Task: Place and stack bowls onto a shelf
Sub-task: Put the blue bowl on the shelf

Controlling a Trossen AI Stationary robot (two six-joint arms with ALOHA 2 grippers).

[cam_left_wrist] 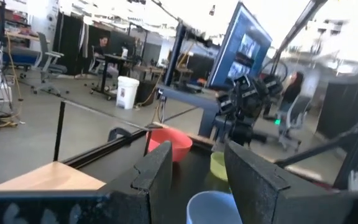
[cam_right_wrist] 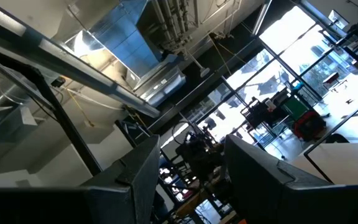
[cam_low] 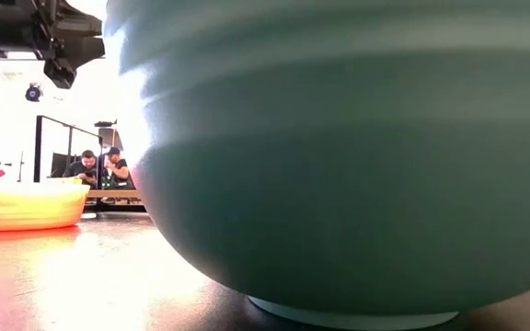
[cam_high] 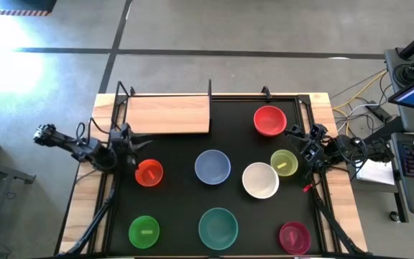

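Nothing has been stacked yet: the shelf (cam_high: pixel 167 114), a light-wood board with thin black uprights in the upper left of the black mat (cam_high: pixel 250 219) on the tabletop (cam_high: pixel 81 208), lies bare, while all eight bowls sit apart from each other on the mat. The red bowl (cam_high: pixel 269 120) is at upper right, the blue-grey bowl (cam_high: pixel 212 167) in the middle, the white bowl (cam_high: pixel 260 180) to its right with the yellow-green bowl (cam_high: pixel 284 162) touching or nearly touching its upper right edge; along the bottom run the green bowl (cam_high: pixel 144 232), the teal bowl (cam_high: pixel 218 227) and the magenta bowl (cam_high: pixel 294 237). The orange bowl (cam_high: pixel 149 173) sits at centre left, just beside the left gripper (cam_high: pixel 129 150) — probably the first pick, since it is the nearest bowl to that arm and close to the shelf. In the left wrist view the left gripper's fingers (cam_left_wrist: pixel 157 174) stand parted with nothing between them, aimed across the mat toward the red bowl, not down at any bowl. The right gripper (cam_high: pixel 298 146) waits at the right edge of the mat beside the yellow-green bowl; its wrist view points up at the ceiling, fingers (cam_right_wrist: pixel 143 168) apart and empty — a resting pose rather than a reach. The larger bowls likely need to land on the shelf first, so the smaller ones can nest inside.
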